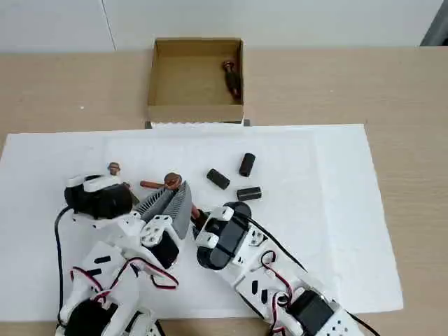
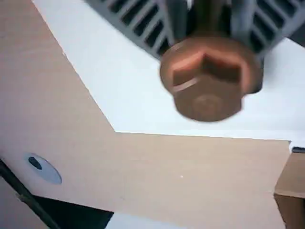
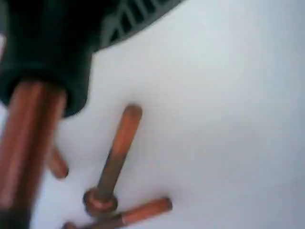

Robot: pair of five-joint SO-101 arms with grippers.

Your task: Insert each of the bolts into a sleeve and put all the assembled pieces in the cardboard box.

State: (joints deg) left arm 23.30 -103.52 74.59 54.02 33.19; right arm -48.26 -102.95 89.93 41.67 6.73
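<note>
The open cardboard box point(image 1: 162, 77) stands on the desk at the white sheet's point(image 1: 336, 210) far edge. One bolt-in-sleeve piece point(image 1: 232, 78) lies by its right wall. Three black sleeves point(image 1: 218, 178) lie on their sides mid-sheet, close but apart. A copper hex-head bolt point(image 2: 207, 81) is clamped in the left gripper point(image 1: 176, 190). Three loose bolts point(image 1: 150, 185) lie flat left of the middle.

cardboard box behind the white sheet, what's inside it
One copper bolt in a black sleeve lies by the right wall of the brown cardboard box. The visible floor is otherwise bare; the near wall may hide a strip.
</note>
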